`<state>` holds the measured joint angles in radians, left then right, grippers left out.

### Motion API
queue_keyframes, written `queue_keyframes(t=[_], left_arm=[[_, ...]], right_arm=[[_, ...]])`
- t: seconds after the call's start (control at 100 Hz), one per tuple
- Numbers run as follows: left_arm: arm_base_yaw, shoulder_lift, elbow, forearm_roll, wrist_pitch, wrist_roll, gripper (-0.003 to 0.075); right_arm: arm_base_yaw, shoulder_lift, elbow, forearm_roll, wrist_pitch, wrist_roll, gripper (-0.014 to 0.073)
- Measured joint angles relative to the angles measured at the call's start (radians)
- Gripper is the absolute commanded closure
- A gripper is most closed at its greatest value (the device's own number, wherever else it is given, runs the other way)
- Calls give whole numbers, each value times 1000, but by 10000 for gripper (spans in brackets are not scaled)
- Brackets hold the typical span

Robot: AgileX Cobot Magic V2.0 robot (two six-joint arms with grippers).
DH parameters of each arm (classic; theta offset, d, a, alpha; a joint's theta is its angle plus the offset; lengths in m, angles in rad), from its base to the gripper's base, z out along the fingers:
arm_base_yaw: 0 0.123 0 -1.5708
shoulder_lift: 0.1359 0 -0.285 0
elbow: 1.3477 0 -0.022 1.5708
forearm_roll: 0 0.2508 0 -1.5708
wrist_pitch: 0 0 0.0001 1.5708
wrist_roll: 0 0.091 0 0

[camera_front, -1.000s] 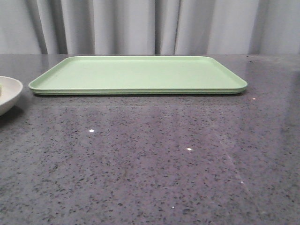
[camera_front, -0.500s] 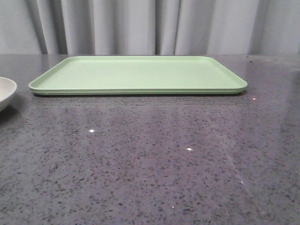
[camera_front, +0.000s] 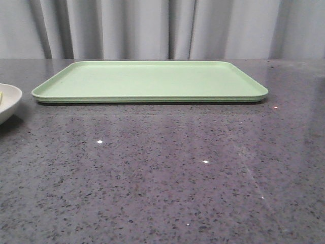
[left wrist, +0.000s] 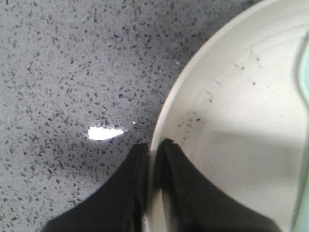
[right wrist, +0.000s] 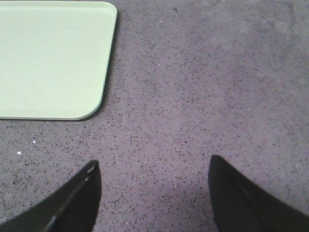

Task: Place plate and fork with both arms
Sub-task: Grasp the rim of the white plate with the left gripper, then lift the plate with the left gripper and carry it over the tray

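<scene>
From the front camera I see the plate (camera_front: pixel 7 101) at the far left edge of the view, only part of it in frame, its pale side showing over the dark speckled counter (camera_front: pixel 167 173). A sliver of yellow shows just inside its rim at the frame edge; I cannot tell what it is. The light-green tray (camera_front: pixel 150 81) lies flat further back, spanning most of the counter's width, a narrow gap from the plate.

On the left wrist camera, my left tool (left wrist: pixel 153 150) is clamped on the plate's rim: one dark finger sits outside the rim and the other inside the dish, with the cream edge pinched between them. The plate's inside (left wrist: pixel 241 121) is pale with faint dark speckles, and a pale greenish shape cuts in at the frame's side, too cropped to identify.

On the right wrist camera, my right tool (right wrist: pixel 153 186) hangs over bare counter with its two dark fingers (right wrist: pixel 77 203) spread wide apart, holding nothing. A rounded corner of the tray (right wrist: pixel 53 58) lies near it, not touching.

I cannot find the fork for certain in any view.
</scene>
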<state>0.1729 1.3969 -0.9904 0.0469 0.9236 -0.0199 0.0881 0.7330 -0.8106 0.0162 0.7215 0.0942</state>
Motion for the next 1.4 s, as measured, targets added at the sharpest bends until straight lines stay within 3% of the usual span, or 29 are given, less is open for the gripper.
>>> queue_keyframes(t=[0.44,0.68,0.92,1.401], left_arm=[[0,-181,1,-103,67,20,741],[-10,-195,-82,-239,111,77,741],[-123,-155,-184,-262,101,50,741],[-367,165,-432,-267,-46,-126,741]], right_arm=[[0,0,0,0,0,0,109],[0,0,0,0,0,0,109],[0,0,0,0,0,0,109],[0,0,0,0,10,0,109]])
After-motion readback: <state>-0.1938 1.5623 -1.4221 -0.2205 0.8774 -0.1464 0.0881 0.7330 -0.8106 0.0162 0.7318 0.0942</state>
